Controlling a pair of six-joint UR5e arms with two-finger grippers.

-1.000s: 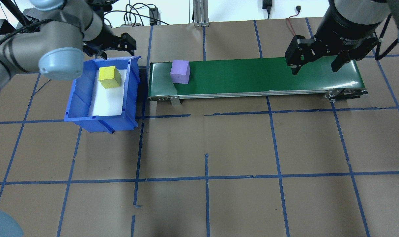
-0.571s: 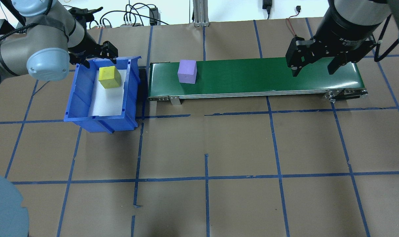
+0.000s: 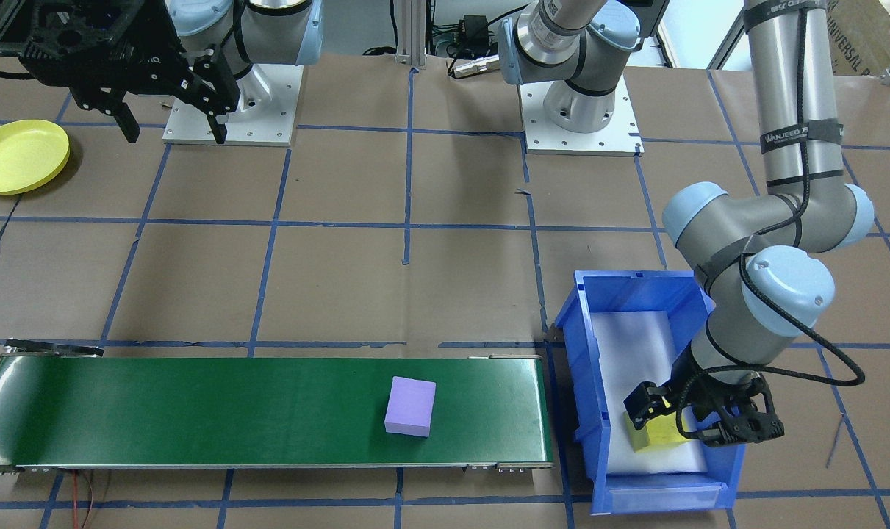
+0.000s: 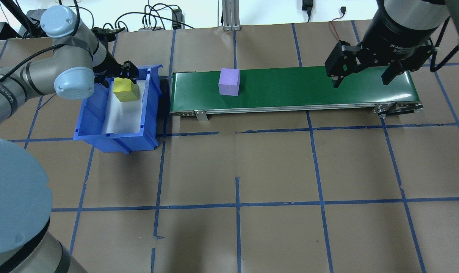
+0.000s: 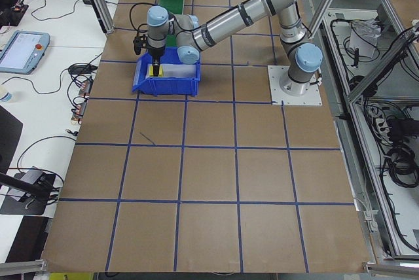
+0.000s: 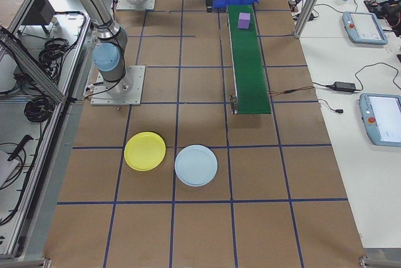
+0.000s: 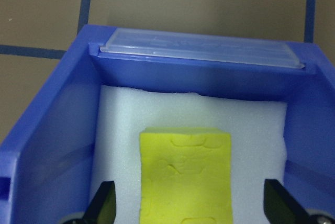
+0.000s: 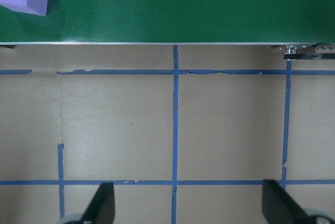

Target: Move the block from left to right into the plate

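The brown paper-covered table (image 4: 274, 167), gridded with blue tape, lies bare across its whole near half in the overhead view, leaving wide free room there. Along the far side runs the green conveyor belt (image 4: 312, 87), its left end close beside the blue bin (image 4: 94, 113), a narrow gap between them. The yellow plate (image 6: 145, 151) sits on the table beyond the belt's right-hand end, just beside a pale blue plate (image 6: 196, 165), the two rims close but apart.

A purple block (image 4: 229, 81) rests on the belt toward its bin end, well inside both long edges. A yellow block (image 7: 186, 174) lies on the white foam lining at the far end of the bin, with foam showing on either side of it.

The left gripper (image 3: 702, 422) reaches down into the bin, its fingers (image 7: 102, 208) spread apart on either side of the yellow block without touching it. The left arm bends at the elbow over the bin's outer wall.

The right gripper (image 4: 362, 74) hangs above the bare table in front of the belt, fingers wide apart and holding nothing, its arm coming down steeply from above.
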